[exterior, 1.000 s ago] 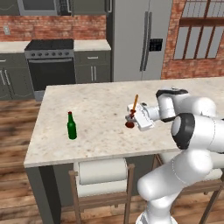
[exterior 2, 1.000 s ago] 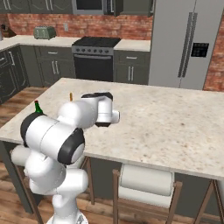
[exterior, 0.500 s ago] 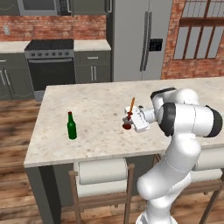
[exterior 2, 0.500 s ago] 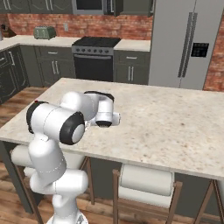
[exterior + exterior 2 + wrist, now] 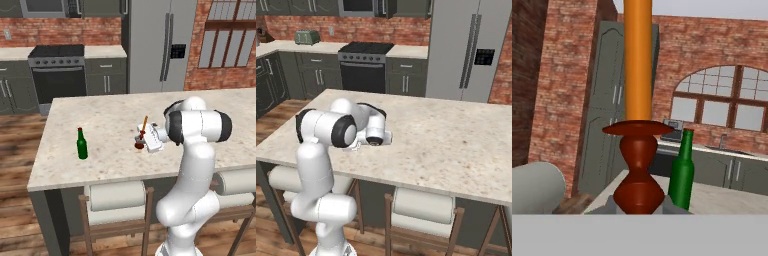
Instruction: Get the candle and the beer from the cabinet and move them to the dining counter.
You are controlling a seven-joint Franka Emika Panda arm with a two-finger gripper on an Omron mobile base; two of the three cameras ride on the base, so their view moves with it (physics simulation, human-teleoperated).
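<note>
Gripping the candle (image 5: 143, 131) over the dining counter (image 5: 110, 120), the end effector (image 5: 146, 140) faces the beer (image 5: 82, 144), 2 stools (image 5: 116, 196) below

Red brick walls (image 5: 50, 35) back a black stove (image 5: 57, 70). Right of the stove stands a tall grey refrigerator (image 5: 155, 45); further right, a paned window (image 5: 227, 32). Wooden floor (image 5: 15, 165) spreads below, with padded stools (image 5: 117, 197) nearer me.

You're in a home kitchen: black stove (image 5: 57, 52), grey double-door refrigerator (image 5: 155, 45), brick walls, dark cabinets (image 5: 403, 82) and stools (image 5: 116, 196) at the stone-topped table (image 5: 105, 120).
</note>
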